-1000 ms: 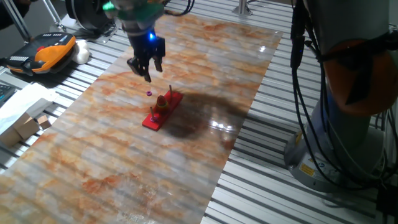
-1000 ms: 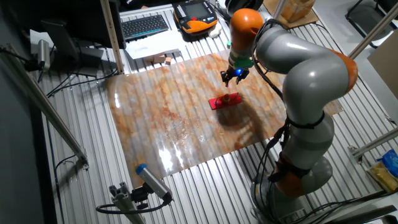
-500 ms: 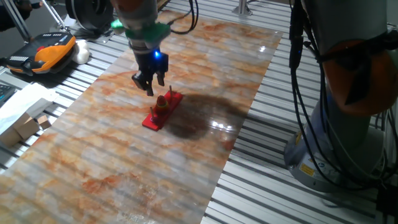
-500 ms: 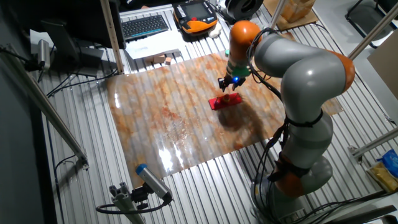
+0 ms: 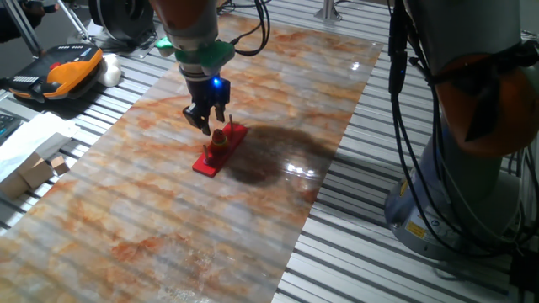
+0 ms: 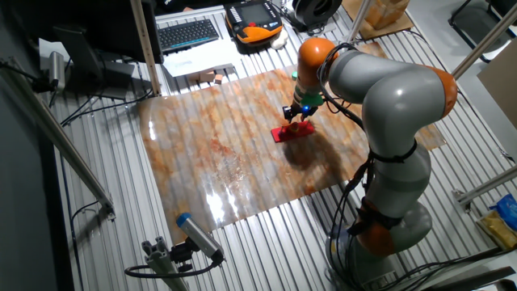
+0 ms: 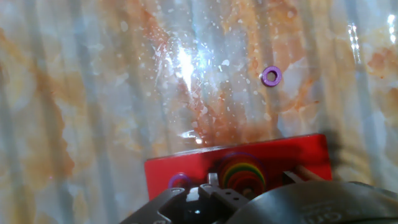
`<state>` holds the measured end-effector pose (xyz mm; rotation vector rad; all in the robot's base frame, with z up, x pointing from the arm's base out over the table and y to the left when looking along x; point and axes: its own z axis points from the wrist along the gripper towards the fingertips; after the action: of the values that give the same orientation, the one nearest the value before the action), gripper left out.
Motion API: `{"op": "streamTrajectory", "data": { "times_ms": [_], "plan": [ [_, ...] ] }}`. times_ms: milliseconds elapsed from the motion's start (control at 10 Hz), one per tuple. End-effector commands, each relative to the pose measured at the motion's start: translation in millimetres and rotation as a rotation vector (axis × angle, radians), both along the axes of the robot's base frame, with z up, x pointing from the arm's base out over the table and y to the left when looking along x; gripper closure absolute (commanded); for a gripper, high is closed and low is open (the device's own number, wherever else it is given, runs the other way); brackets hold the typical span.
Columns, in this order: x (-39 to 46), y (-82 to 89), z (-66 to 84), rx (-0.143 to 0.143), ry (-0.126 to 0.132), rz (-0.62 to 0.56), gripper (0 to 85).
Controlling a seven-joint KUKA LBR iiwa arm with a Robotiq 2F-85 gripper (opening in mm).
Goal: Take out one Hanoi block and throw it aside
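The red base board (image 5: 217, 155) lies on the marbled table top, with a cone-shaped stack of coloured discs (image 5: 218, 141) on its middle peg. In the hand view the stack (image 7: 244, 175) shows concentric rings, and the small red Hanoi block (image 7: 244, 182) is the innermost, on top. My gripper (image 5: 208, 124) hangs just above the far side of the stack, with its jaws apart and nothing between them. It also shows in the other fixed view (image 6: 293, 114), over the base (image 6: 292, 131). A tiny purple disc (image 7: 271, 76) lies loose on the table beyond the base.
Another purple ring (image 7: 180, 182) sits at the left peg of the base. An orange and black pendant (image 5: 67, 67) and wooden blocks (image 5: 38, 168) lie left of the table top. A keyboard (image 6: 187, 34) lies behind it. The arm's body (image 6: 396, 121) stands at the right.
My gripper has moved almost straight down, to just above the stack on the base. The purple disc is now hidden behind it in the fixed view.
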<state>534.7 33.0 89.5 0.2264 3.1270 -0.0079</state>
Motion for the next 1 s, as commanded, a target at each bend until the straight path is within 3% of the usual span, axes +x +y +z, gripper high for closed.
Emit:
{"op": "streamTrajectory", "data": {
  "times_ms": [0, 800, 900],
  "plan": [
    [-0.9, 0.9, -2.1, -0.002, -0.005, -0.001, 34.0],
    [-5.0, -1.9, -11.3, -0.003, -0.032, 0.001, 34.0],
    [-5.2, -1.7, -11.5, 0.007, -0.020, 0.001, 51.0]
  ]
}}
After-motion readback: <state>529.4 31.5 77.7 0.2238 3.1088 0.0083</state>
